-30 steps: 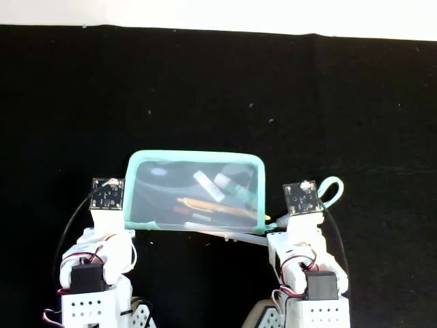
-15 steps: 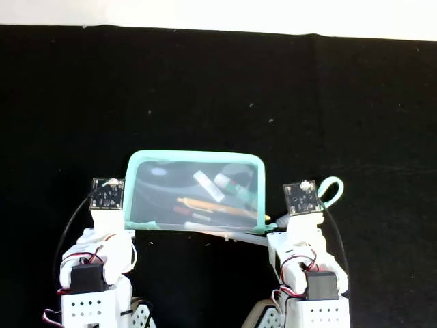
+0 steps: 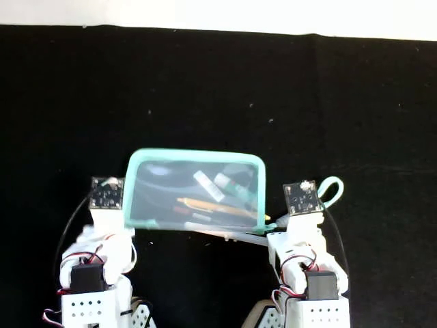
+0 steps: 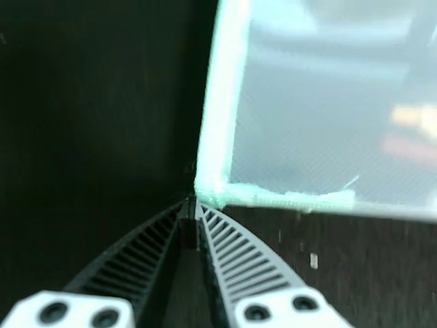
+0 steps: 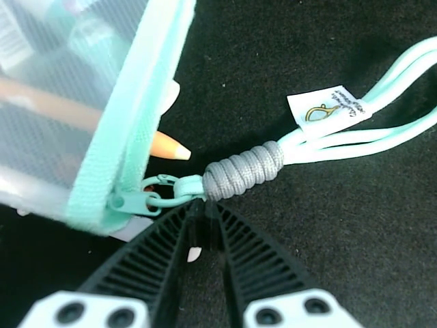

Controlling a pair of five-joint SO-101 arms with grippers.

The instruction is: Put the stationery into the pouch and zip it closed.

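Observation:
The pouch [image 3: 194, 191], clear mesh with mint trim, lies flat in front of both arms. Inside it are an orange pencil [image 3: 208, 206], a white stick [image 3: 207, 184] and a green-capped item [image 3: 235, 186]. My left gripper [image 4: 191, 208] is shut at the pouch's near left corner [image 4: 208, 190], its tips pinching the trim's edge. My right gripper [image 5: 199, 206] is shut on the zipper pull [image 5: 171, 188], between the slider [image 5: 126, 201] and the grey cord wrap [image 5: 242, 169]. The slider sits at the pouch's near right corner. An orange pencil tip [image 5: 171, 147] pokes out past the trim there.
The pull's mint cord loop [image 3: 331, 190] lies on the black cloth right of the right arm, with a small white tag [image 5: 328, 109] on it. The left arm [image 3: 107, 195] and right arm [image 3: 302, 198] flank the pouch. Black cloth stretches away behind it.
The left arm has shifted very slightly and the pouch's near left corner has drawn in a little. The right arm and the cord have not moved.

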